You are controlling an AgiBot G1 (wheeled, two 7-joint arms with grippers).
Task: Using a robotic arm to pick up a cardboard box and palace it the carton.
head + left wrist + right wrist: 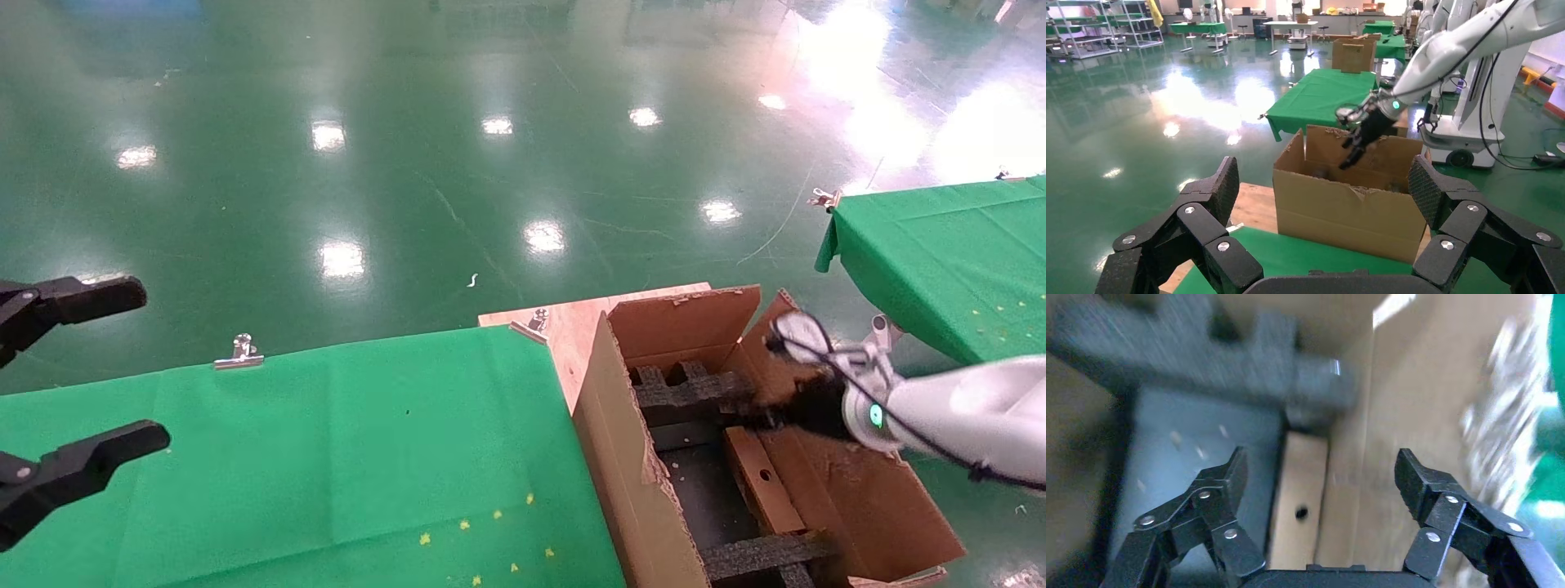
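The large brown carton [621,457] with torn flaps and black foam inserts [686,392] stands right of the green table; it also shows in the left wrist view [1346,211]. The small flat cardboard box [764,482] with a round hole rests inside it along the right wall, and shows in the right wrist view [1298,496]. My right gripper [772,412], on the white arm with the green-lit ring [876,415], is open and empty inside the carton's top, just above the box [1321,471]. My left gripper [106,367] is open and empty, parked over the table's left edge [1321,184].
A green-clothed table [327,457] lies in front, with metal clips [239,353] on its far edge. The carton sits on a wooden board [572,327]. A second green table [940,261] stands at the right. Shiny green floor lies beyond.
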